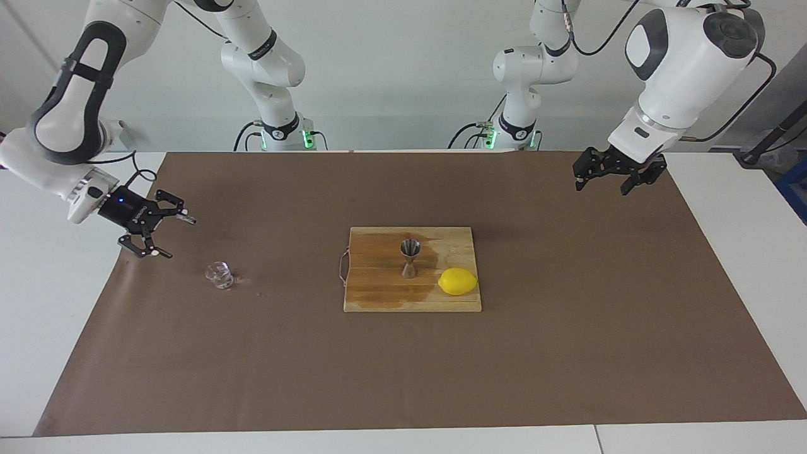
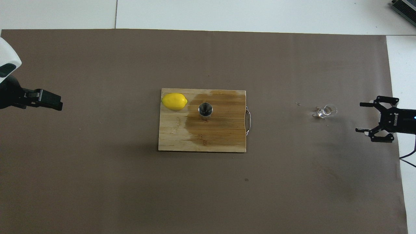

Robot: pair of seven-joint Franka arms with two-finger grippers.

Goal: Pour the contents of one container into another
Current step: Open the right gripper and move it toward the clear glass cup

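On brown mat toward right arm's end of table: tiny clear faceted glass cup [image 1: 219, 275], upright, alone, well apart from cutting board [image 1: 378, 296]. Few small specks on mat just beside it, toward board. At mid-table on board: steel hourglass jigger [image 1: 409, 258], standing on one cone, open mouth up, amid a dark wet-looking patch of wood; lemon [image 1: 458, 281] just beside jigger, toward left arm's end, no contact visible.

Right gripper [image 1: 162, 234] up over mat edge near cup, fingers spread wide, nothing between them, aimed roughly at cup. Left gripper [image 1: 604, 180] over mat at left arm's end, also spread, empty, waiting.

Handling, as judgement: cup prob. light, rigid, smooth & brittle; facets slippery under metal tips, easy to tip or skid on paper mat. Best hold approx mid-wall, fingers on two flat sides, low enough to stay clear of rim so pour lip remains free. Gentle squeeze only; too hard risks chipping or popping cup out. Contents not discernible. Jigger narrow-mouthed, slim at waist, so prob. easy to knock over; needs slow tilt right above mouth.
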